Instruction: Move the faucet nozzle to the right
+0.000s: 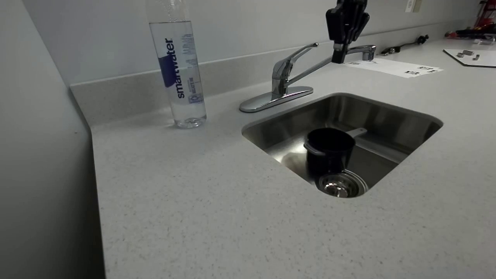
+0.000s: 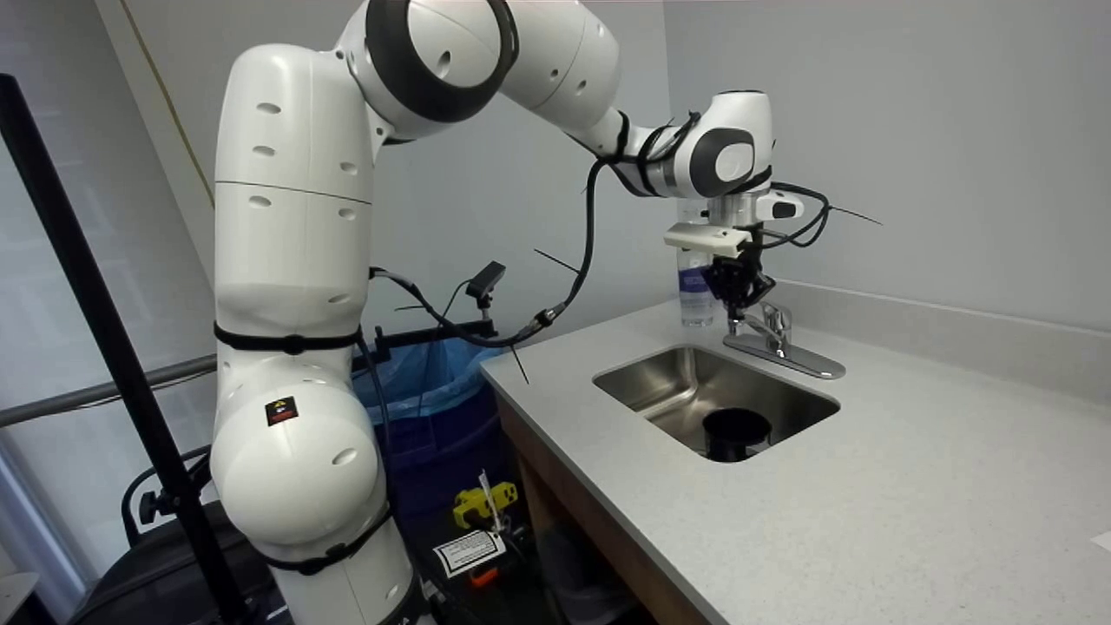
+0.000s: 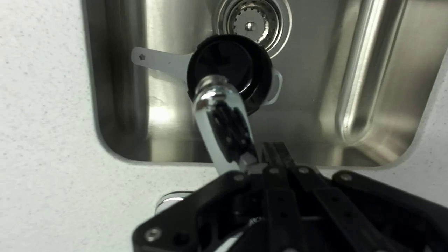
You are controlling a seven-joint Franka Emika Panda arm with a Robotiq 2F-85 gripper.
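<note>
The faucet nozzle (image 3: 224, 122) projects from the faucet body (image 1: 279, 77), raised above the tabletop (image 1: 174, 193); seen from the wrist, its tip appears over the black pot (image 3: 224, 56) in the sink (image 3: 304, 133). The gripper (image 3: 276, 148) points down alongside the nozzle, its jaws pressed together with nothing visible between them. In an exterior view the jaws cross in front of the nozzle's shaft, short of the tip. Whether jaws and metal touch cannot be confirmed.

The step in hand is judged to be a sideways push, not a grasp. Taking right as the robot's own, the jaws appear correctly placed on the nozzle's left flank, the side of the water bottle (image 1: 179, 73). Recommended: take up contact at low speed, with the jaws together as one blunt pusher, then follow an arc around the faucet body rather than a straight line, since the nozzle presumably swivels there. Contact should sit well out along the shaft for leverage; slipping off past the tip is the chief risk. Height should be constant, with no load borne down on or lifted against the nozzle. Clearance from the lever handle (image 1: 304, 51), which rises near the gripper, requires attention, as a knock could turn on water.
</note>
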